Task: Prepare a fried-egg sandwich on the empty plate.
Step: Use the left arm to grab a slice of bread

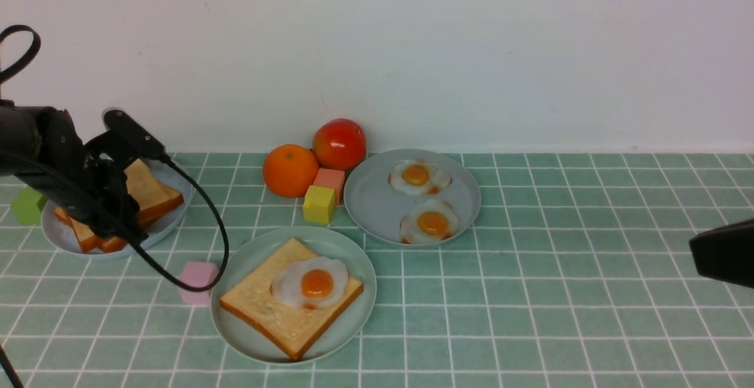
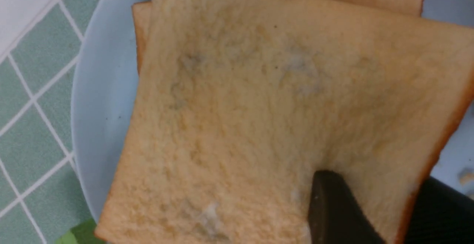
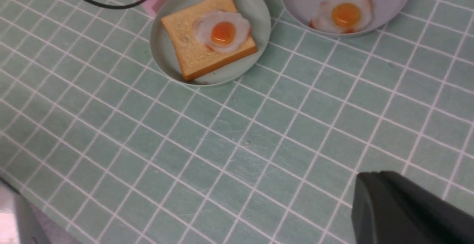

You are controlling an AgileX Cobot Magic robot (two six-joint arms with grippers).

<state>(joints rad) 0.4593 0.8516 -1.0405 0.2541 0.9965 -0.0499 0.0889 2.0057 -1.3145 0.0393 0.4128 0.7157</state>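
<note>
Near the front edge, on the mint-green plate (image 1: pixel 344 258): one toast slice (image 1: pixel 265 308) topped with a fried egg (image 1: pixel 311 282), uncovered. At far left, left gripper (image 2: pixel 374 199) down on the toast stack (image 1: pixel 150 191) of the light-blue plate (image 1: pixel 171 223), straddling the top slice's crust; clamped or not, cannot tell. Right gripper (image 1: pixel 707 252) at right edge, barely visible, jaws unreadable.

Open bench (image 1: pixel 559 305) lies right of the mint plate (image 1: pixel 349 329). On its left a pink cube (image 1: pixel 198 276) sits just beside the rim (a black cable (image 1: pixel 207 211) droops across it), and a yellow cube (image 1: pixel 318 204) stands behind.
</note>
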